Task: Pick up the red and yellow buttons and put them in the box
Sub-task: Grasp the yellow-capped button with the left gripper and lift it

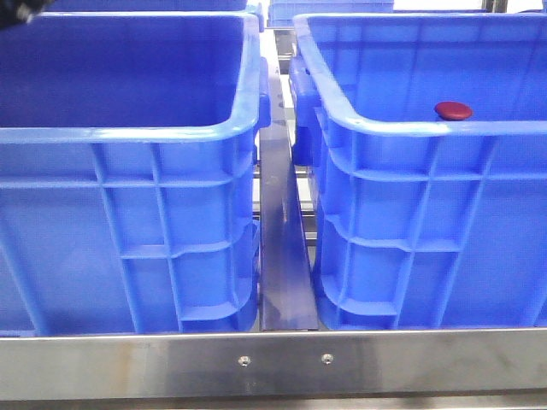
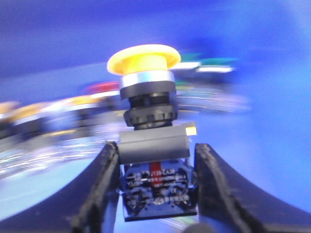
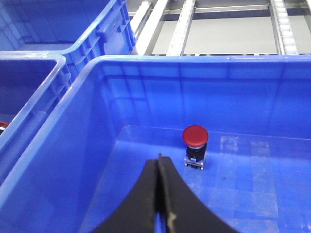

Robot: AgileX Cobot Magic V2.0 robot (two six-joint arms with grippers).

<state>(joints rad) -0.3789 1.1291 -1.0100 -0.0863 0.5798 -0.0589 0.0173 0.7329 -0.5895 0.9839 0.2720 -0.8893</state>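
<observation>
Yellow button (image 2: 144,57) pinched by left gripper (image 2: 154,154) only at its base block, could twist loose in transit; red button (image 3: 195,136) already in right crate (image 3: 73,126), right gripper (image 3: 159,194) jaws pressed together empty

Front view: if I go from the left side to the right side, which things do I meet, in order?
Left blue crate → metal rail in the gap between the crates → right blue crate → red button showing just above that crate's near rim.
</observation>
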